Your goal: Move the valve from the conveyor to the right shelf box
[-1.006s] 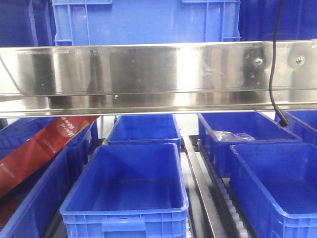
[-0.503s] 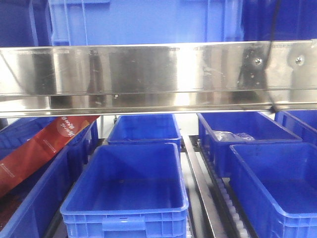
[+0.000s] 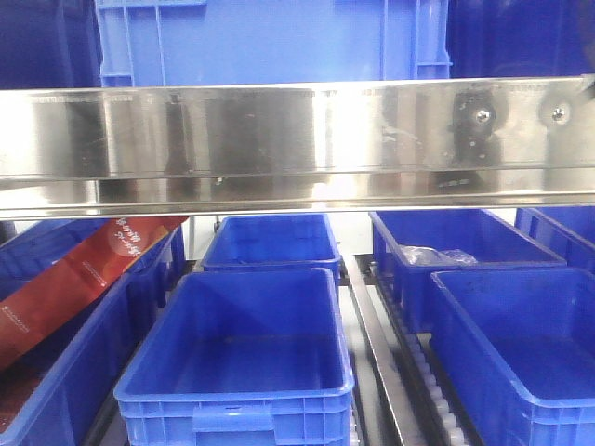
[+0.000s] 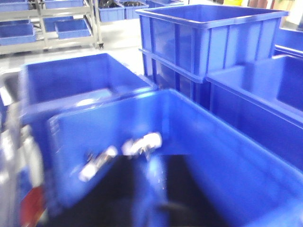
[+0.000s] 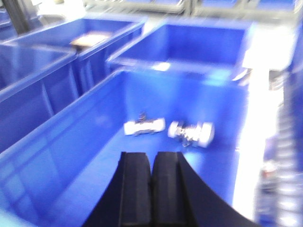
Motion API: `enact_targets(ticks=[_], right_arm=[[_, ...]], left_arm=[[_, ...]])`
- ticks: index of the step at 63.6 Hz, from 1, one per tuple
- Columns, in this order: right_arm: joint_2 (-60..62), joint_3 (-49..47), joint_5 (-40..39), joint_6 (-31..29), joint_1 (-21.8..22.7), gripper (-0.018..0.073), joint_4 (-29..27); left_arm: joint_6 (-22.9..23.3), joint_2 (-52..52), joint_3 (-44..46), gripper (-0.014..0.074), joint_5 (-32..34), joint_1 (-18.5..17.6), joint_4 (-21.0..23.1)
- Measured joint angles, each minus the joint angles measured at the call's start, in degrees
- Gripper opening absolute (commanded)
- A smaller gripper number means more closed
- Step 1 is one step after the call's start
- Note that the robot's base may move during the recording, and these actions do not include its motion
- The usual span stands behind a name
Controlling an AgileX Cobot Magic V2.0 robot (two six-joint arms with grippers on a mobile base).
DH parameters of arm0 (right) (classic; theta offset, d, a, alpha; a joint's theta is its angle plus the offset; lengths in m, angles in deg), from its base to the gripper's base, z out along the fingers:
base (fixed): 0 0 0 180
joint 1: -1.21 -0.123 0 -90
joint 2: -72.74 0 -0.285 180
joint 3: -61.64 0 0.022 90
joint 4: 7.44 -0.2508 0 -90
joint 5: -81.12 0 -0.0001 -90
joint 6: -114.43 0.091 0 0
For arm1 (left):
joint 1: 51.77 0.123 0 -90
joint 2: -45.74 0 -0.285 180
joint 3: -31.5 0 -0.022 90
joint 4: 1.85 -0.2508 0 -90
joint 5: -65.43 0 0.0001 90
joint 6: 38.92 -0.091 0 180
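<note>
Right hand (image 5: 151, 177): black pads pressed together, holding nothing.
Left hand: state unclear, blurred.
Blue plastic box (image 5: 61, 142): two white-silver metal valves (image 5: 191, 133) on its floor.

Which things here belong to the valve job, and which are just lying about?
For the job:
- two valves lying in the blue box
- right gripper above them, fingers together, holding nothing
- the conveyor is in view

Lying about:
- red carton leaning in the left box
- clear plastic bag in the rear right box
- empty front-centre box
</note>
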Motion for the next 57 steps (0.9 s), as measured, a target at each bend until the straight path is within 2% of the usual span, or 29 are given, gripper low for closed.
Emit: enact_targets(ticks=[10, 21, 38, 50, 57], right_arm=[[4.14, 3.14, 2.28, 0.0, 3.73, -0.0162, 0.58], [11.46, 16.58, -1.06, 0.0, 4.96, -0.0162, 1.07], [27.81, 49.56, -19.11, 0.0, 4.96, -0.0162, 2.13], [40.22, 70.7, -30.29, -0.11, 4.96, -0.0162, 4.11], [46.81, 81.26, -35.51, -0.11, 4.96, -0.0162, 6.28]], left_arm=[[0.0, -6.86, -8.08, -0.0111, -0.34, 4.81, -0.15], [0.0, -15.97, -24.72, -0.0111, 5.09, 7.88, -0.29], [0.1, -35.66, -55.54, -0.0111, 18.16, 8.26, -0.08], [0.23, -50.78, -74.35, -0.0111, 24.98, 8.26, 0.44], [0.23, -58.21, -82.06, -0.0111, 28.15, 8.26, 0.55]])
